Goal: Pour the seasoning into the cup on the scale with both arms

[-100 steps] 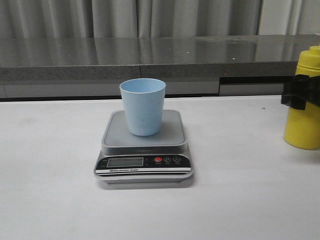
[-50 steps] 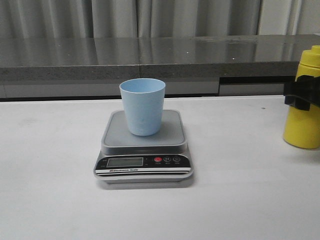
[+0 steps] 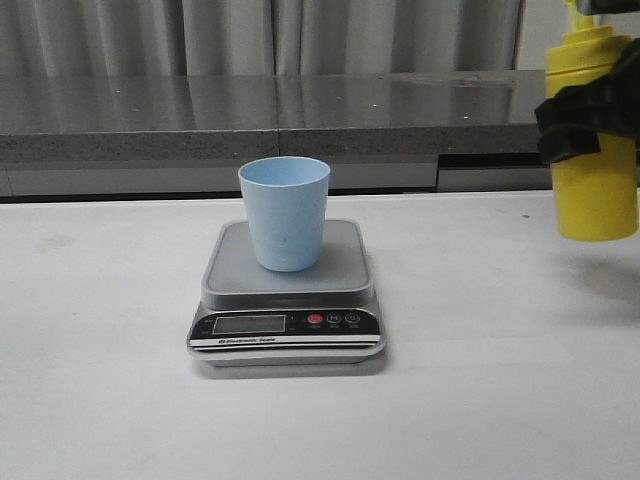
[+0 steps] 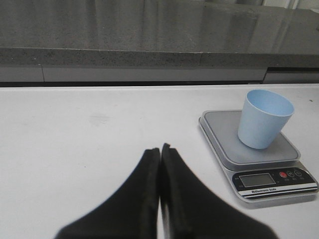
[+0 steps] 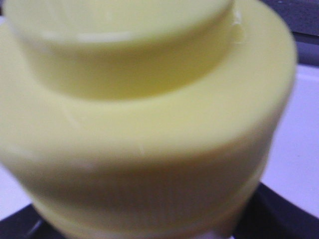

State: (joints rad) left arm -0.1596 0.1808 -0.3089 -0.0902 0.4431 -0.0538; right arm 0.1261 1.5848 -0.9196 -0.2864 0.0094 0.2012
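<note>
A light blue cup (image 3: 285,213) (image 4: 264,118) stands upright on the grey platform of the scale (image 3: 288,300) (image 4: 259,154) at the table's middle. At the far right, the yellow seasoning bottle (image 3: 592,140) hangs upright above the table, my right gripper (image 3: 590,112) shut on its upper body. Its yellow cap (image 5: 139,99) fills the right wrist view, blurred. My left gripper (image 4: 160,148) is shut and empty, high over the table left of the scale; it is out of the front view.
A white table (image 3: 480,380) carries the scale. Behind it runs a dark grey counter ledge (image 3: 300,120) with curtains above.
The right gripper has lifted the seasoning bottle off the table and carried it up and slightly left. The cup and scale have not moved.
</note>
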